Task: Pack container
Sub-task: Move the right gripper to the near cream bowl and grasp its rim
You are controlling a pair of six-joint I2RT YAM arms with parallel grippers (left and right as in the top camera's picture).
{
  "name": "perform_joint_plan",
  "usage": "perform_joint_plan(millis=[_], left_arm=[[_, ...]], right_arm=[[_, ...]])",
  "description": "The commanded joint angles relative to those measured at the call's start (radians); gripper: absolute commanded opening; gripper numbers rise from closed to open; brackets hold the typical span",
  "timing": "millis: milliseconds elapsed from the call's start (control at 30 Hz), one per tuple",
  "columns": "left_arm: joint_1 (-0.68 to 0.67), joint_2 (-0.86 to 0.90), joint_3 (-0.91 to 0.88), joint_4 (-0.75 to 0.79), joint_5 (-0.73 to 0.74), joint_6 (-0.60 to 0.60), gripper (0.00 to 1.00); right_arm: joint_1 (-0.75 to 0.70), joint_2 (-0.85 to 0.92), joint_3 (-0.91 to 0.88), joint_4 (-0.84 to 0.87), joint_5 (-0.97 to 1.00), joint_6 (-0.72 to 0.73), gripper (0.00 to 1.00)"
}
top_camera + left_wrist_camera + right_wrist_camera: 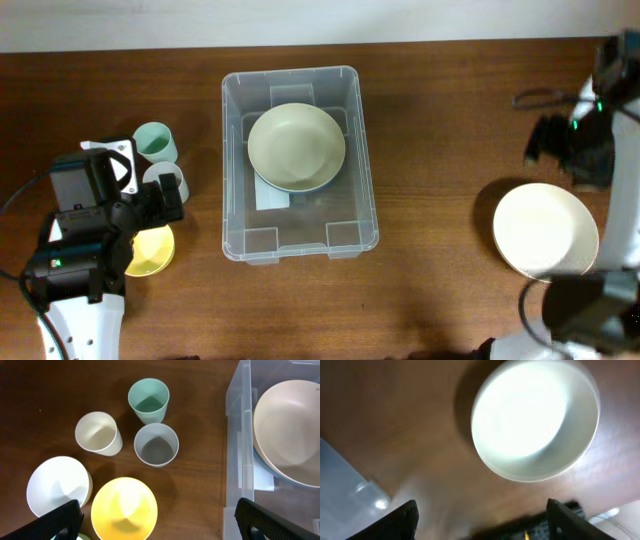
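Note:
The clear container stands mid-table with a beige bowl inside it, over the white label. It also shows in the left wrist view with the beige bowl. My left gripper is open and empty above a yellow bowl, left of the container. My right gripper is open and empty at the far right, behind a white bowl. In the blurred right wrist view the white bowl lies ahead of the open jaws.
Left of the container stand a green cup, a cream cup and a grey cup. A second white bowl lies beside the yellow one. A black cable on my right arm shows at the back right.

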Motion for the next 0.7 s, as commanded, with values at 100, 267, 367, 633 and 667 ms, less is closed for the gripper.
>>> perform_joint_plan(millis=[100, 267, 367, 633, 667], left_arm=[[0.005, -0.002, 0.017, 0.000, 0.015, -0.011, 1.00], [0.005, -0.002, 0.017, -0.001, 0.015, -0.011, 0.99], [0.005, -0.002, 0.017, -0.002, 0.015, -0.011, 1.00], [0.005, -0.002, 0.017, -0.001, 0.015, -0.011, 0.99], [0.005, -0.002, 0.017, -0.001, 0.015, -0.011, 1.00]], right_arm=[[-0.130, -0.518, -0.508, 0.231, -0.049, 0.104, 0.99], [-0.144, -0.589, -0.674, 0.523, 0.041, 0.166, 0.99], [-0.134, -0.486, -0.684, 0.594, 0.056, 0.125, 0.99], [0.011, -0.161, -0.684, 0.675, 0.112, 0.080, 0.99], [0.050, -0.122, -0.684, 0.697, 0.145, 0.098, 0.99]])
